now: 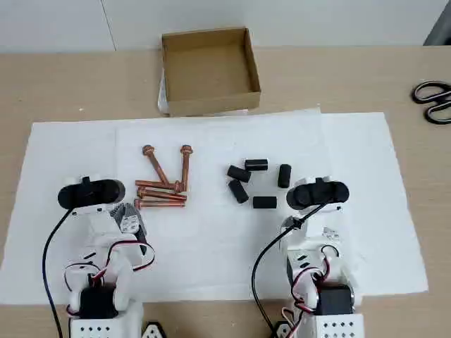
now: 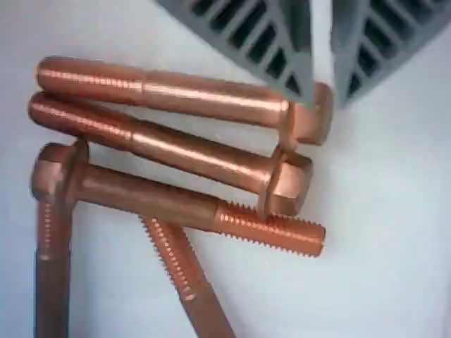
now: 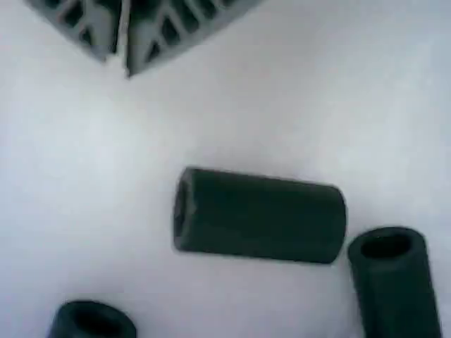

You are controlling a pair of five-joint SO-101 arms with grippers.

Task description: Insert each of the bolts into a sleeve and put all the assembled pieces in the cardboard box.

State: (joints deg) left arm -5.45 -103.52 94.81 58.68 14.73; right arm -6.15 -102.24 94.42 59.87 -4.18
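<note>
The cardboard box [image 1: 211, 104] stands open-topped at the far side of the table [image 1: 338, 77], just beyond the white sheet [image 1: 211, 246], with its brown floor bare. All the parts lie loose on the sheet. The 5 bolts [image 1: 163, 190] sit in a cluster on the left: 3 lie roughly side by side, and 2 angle away with their heads toward the box. The 5 sleeves [image 1: 264, 202] are scattered to the right of them, apart from one another, and none is on a bolt. The bolts are copper-coloured with flanged heads, smooth shanks and threaded ends. The sleeves are short black tubes with open bores. In the left wrist view 2 of the bolts run off the frame edge, and whether the stacked ones press on each other is hard to tell. In the right wrist view 1 sleeve [image 3: 261, 215] lies whole while 2 others are cut off at the edge. Scissors [image 1: 433, 102] are clipped by the high view's right border. The left gripper [image 2: 323, 91] hangs over the bolts, holding nothing, with a narrow gap between its fingers. The right gripper [image 3: 123, 63] is over the sheet near the sleeves, its fingers closed to a hairline and also holding nothing.
</note>
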